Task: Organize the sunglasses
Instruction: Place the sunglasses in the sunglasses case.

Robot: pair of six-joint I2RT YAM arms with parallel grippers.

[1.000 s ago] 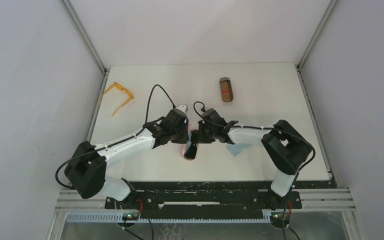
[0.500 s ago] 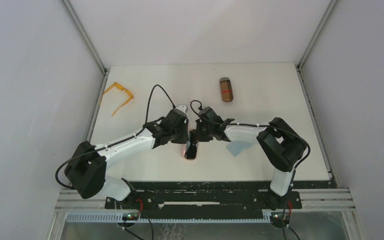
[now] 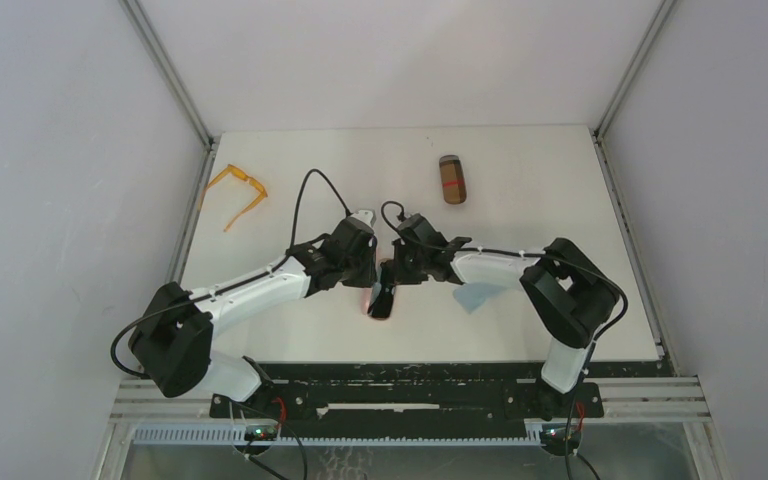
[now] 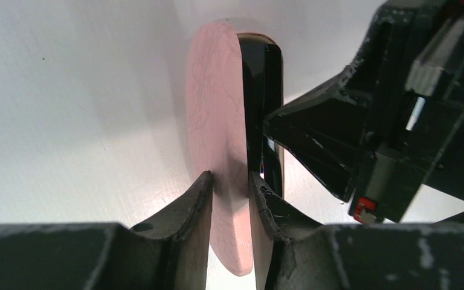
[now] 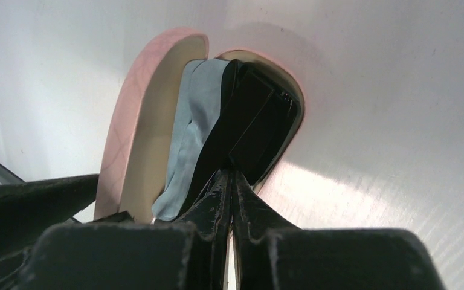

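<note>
While the left gripper (image 4: 229, 181) stays clamped on the raised lid of the pink oblong clamshell case (image 4: 214, 121), the right gripper (image 5: 231, 181), fingers pressed together, has edged slightly leftward and noses the small black dark-lensed sunglasses (image 5: 257, 121) into the case, apparently beside a light-blue cloth (image 5: 196, 115). That pair looks nearly stowed. The thin translucent orange-framed sunglasses (image 3: 237, 190) lie untouched at the far-left corner of the white table (image 3: 520, 200).

White table (image 3: 560, 180) — plain grey walls (image 3: 60, 150) all round
</note>
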